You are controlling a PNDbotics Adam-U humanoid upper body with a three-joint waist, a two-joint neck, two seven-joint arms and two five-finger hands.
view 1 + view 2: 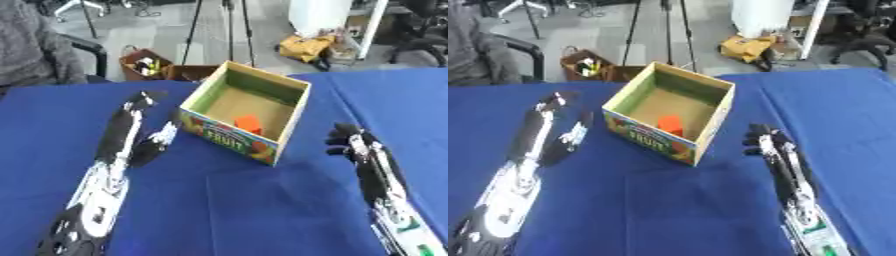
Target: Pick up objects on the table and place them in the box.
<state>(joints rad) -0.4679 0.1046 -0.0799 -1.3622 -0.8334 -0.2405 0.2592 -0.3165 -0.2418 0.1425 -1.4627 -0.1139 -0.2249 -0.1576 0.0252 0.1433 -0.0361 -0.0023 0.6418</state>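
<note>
An open cardboard box (292, 113) with green inner walls and a fruit print on its front stands on the blue table (262, 210), slightly turned. An orange object (248, 123) lies inside it near the front wall. My left hand (131, 125) is held above the cloth just left of the box, fingers bent and curving to the right, thumb (161, 138) spread toward the box's front corner, holding nothing. My right hand (348, 141) is held to the right of the box with its fingers curled, and I see nothing in it.
Beyond the table's far edge are a brown basket (144, 64) of small items, tripod legs (234, 25) and a yellow bag (306, 46) on the floor. A person in grey (31, 45) sits at the far left.
</note>
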